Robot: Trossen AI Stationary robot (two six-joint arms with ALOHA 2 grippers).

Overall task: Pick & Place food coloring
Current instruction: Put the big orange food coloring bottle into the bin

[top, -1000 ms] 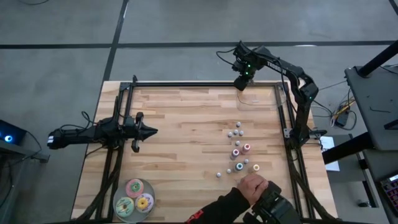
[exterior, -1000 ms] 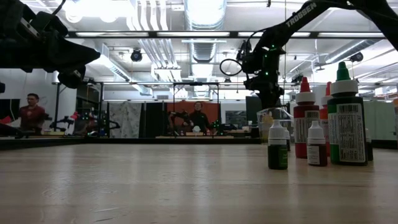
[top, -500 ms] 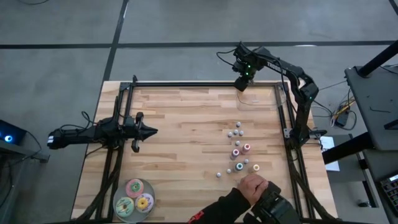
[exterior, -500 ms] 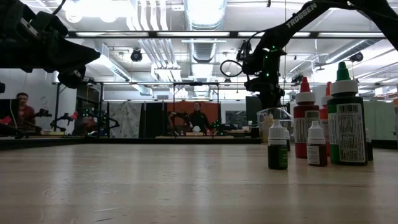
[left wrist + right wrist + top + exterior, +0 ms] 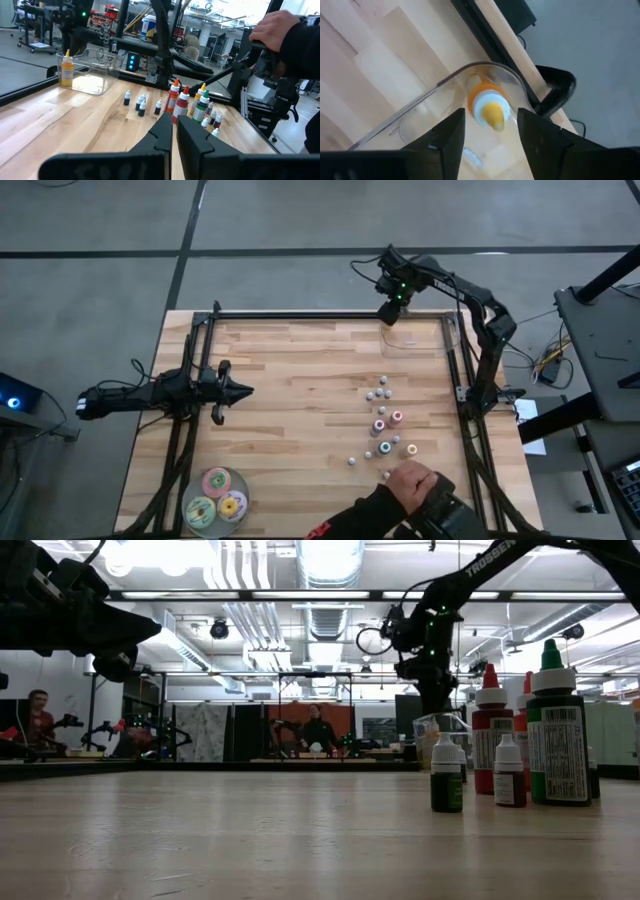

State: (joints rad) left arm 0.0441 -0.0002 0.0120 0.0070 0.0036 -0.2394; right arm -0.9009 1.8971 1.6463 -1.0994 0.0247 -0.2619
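A yellow food coloring bottle (image 5: 487, 107) with an orange collar stands upright in a corner of a clear container (image 5: 427, 107) at the table's far right (image 5: 420, 338). My right gripper (image 5: 487, 145) hangs above it, pointing down. It is open, with one finger on each side of the bottle and clear of it. Several more food coloring bottles (image 5: 385, 420) stand in a cluster on the right half of the table; the low view (image 5: 520, 755) and the left wrist view (image 5: 175, 100) show them too. My left gripper (image 5: 235, 391) waits level at the table's left, shut on nothing (image 5: 175, 131).
A person's hand (image 5: 412, 483) reaches over the near edge beside the nearest bottles. A round dish (image 5: 190, 498) with pink, green and yellow discs sits at the near left corner. Black frame rails (image 5: 300, 316) run along the table's edges. Bare wood lies between the arms.
The person's hand at the near edge has drawn back a little toward the near right corner. Both arms stay about where they were.
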